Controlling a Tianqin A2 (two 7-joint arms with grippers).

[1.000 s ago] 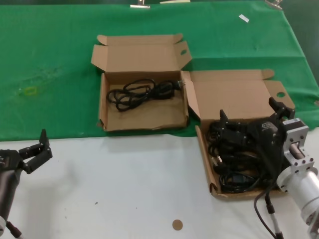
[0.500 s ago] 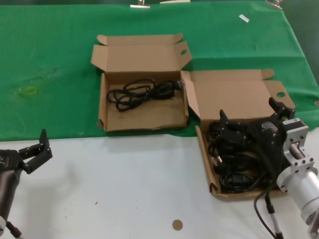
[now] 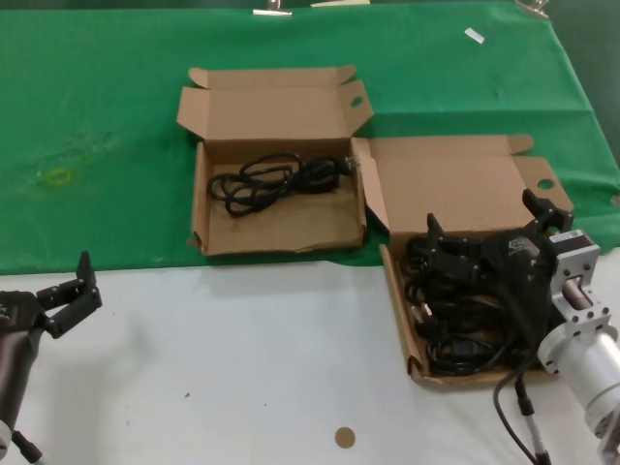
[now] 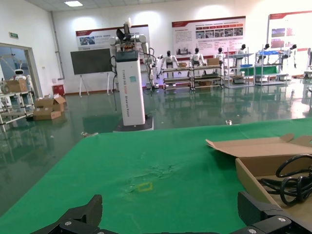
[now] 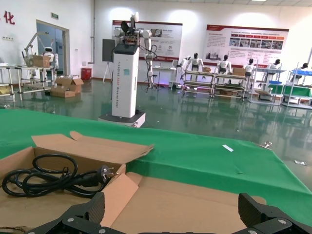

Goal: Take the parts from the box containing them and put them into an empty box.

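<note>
The box containing the parts (image 3: 397,291) lies at the right, half on the white table, lid open, full of coiled black power cables (image 3: 455,310). My right gripper (image 3: 484,218) hovers low over those cables, open and holding nothing; its fingertips (image 5: 92,207) frame the box's lid (image 5: 195,200). The other box (image 3: 281,232) lies farther back on the green cloth, lid open, with one coiled black cable (image 3: 276,182) in it; that cable also shows in the right wrist view (image 5: 48,180). My left gripper (image 3: 66,291) is open and empty at the near left, over the table.
A green cloth (image 3: 97,126) covers the far half of the table; the near half is white (image 3: 242,368). A small brown disc (image 3: 344,438) lies near the front edge. A white tag (image 3: 474,36) lies at the far right of the cloth.
</note>
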